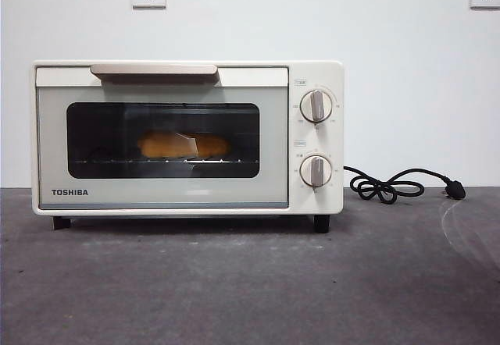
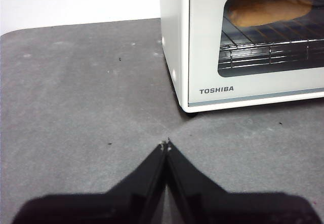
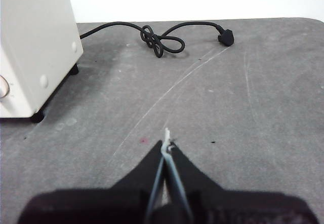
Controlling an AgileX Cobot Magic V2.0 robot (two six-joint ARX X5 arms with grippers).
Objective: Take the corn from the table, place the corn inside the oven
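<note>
Both black two-jawed claws closed and holding nothing: left gripper (image 2: 166, 145) poised above the flat dark grey mottled table (image 1: 234, 290) off the front corner of the cream-white boxy TOSHIBA toaster oven (image 1: 187, 138), right gripper (image 3: 167, 144) over bare table on the oven's other side, toward the knotted black power cord (image 3: 157, 39). Glossy yellow-orange corn cob (image 1: 184, 145) lying on the wire rack (image 2: 268, 49) inside, behind the shut dark glass door.

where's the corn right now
The corn lies on the wire rack inside the closed oven, seen through the door window in the front and left wrist views.
</note>
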